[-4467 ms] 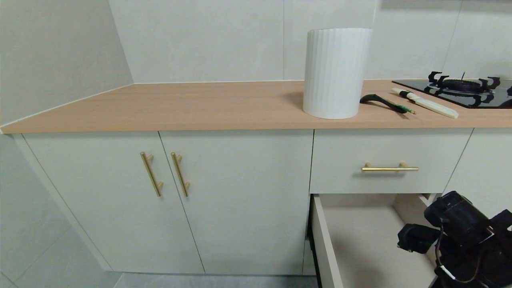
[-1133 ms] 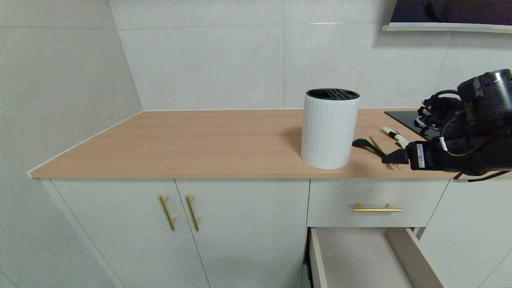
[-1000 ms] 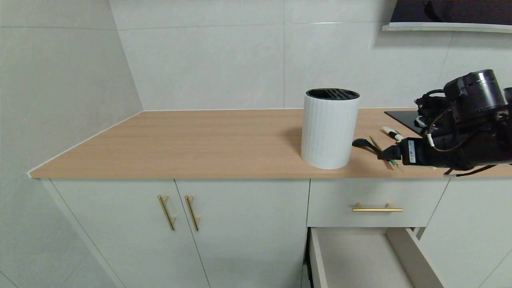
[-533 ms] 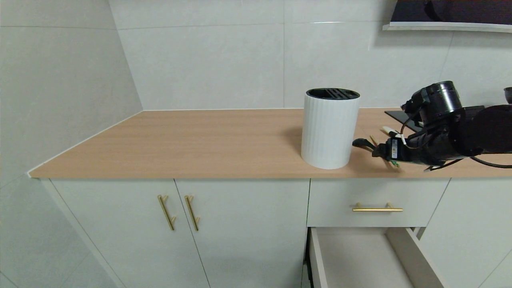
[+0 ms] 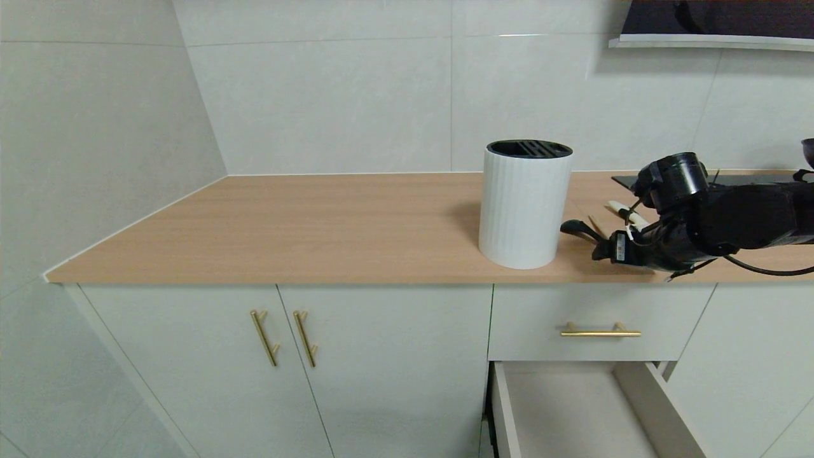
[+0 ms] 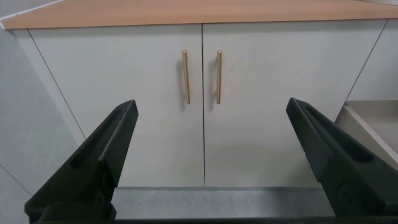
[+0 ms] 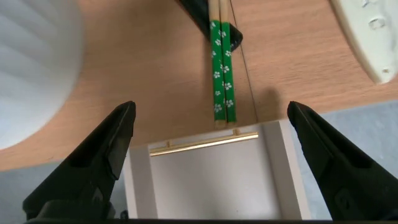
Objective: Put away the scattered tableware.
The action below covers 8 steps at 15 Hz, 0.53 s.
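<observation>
**Right tool (image 7: 217,158) spread wide over the chopsticks (image 7: 222,74); left tool (image 6: 217,162) spread wide before the doors (image 6: 202,93).**

Item: my right tool, low over the front edge of the bench (image 5: 318,229), holding nothing, with one finger on either side of the chopsticks. Item: chopsticks, a pair lying flat and side by side, green flowered ends at the bench edge, far ends across the black spoon (image 5: 575,228). Item: spoon, just beside the white ribbed holder (image 5: 524,203), which stands upright. Item: white knife (image 5: 620,208), flat, between the chopsticks and the hob (image 5: 636,181). Item: lower drawer (image 5: 509,407), pulled open below the chopsticks. Item: my left tool, holding nothing, facing two shut doors with gold handles.
</observation>
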Motion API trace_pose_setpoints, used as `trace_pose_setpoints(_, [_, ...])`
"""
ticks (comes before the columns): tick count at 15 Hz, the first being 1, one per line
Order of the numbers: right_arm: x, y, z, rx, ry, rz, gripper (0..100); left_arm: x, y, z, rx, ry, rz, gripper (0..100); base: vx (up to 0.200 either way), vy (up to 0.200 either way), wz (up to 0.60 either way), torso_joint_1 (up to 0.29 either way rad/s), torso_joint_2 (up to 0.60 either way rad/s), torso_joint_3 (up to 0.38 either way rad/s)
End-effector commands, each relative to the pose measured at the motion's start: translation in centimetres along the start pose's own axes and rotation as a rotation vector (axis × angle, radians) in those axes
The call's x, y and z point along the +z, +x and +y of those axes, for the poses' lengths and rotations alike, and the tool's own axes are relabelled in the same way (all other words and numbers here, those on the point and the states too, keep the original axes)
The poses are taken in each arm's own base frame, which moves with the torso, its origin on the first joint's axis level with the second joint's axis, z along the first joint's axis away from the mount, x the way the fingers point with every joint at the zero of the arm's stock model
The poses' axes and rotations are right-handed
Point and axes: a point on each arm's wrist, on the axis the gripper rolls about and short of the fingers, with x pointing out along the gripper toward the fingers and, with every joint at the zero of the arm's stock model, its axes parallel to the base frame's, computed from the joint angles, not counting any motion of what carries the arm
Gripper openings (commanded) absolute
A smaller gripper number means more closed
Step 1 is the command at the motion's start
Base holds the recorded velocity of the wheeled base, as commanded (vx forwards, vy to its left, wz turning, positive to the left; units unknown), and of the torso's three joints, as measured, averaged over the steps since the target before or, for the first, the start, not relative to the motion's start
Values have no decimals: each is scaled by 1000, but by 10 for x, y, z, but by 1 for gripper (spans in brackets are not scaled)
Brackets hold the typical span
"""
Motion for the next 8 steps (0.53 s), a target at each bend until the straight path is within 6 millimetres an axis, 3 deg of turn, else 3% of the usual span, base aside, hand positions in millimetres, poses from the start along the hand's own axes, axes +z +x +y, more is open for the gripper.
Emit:
trace_pose_setpoints(1, [-2, 6, 0, -6, -3, 13, 100, 0, 0, 0, 0, 0, -1, 100, 0, 0, 0, 0, 0, 0])
trace_pose_setpoints(4, [-2, 6, 0, -6, -1, 12, 100, 0, 0, 0, 0, 0, 1, 100, 0, 0, 0, 0, 0, 0])
trace_pose_setpoints(5, [-1, 6, 0, -4, 1, 5, 0, 0, 0, 0, 0, 0, -1, 100, 0, 0, 0, 0, 0, 0])
trace_pose_setpoints(8, [-1, 6, 0, -3, 2, 0, 0, 0, 0, 0, 0, 0, -1, 100, 0, 0, 0, 0, 0, 0])
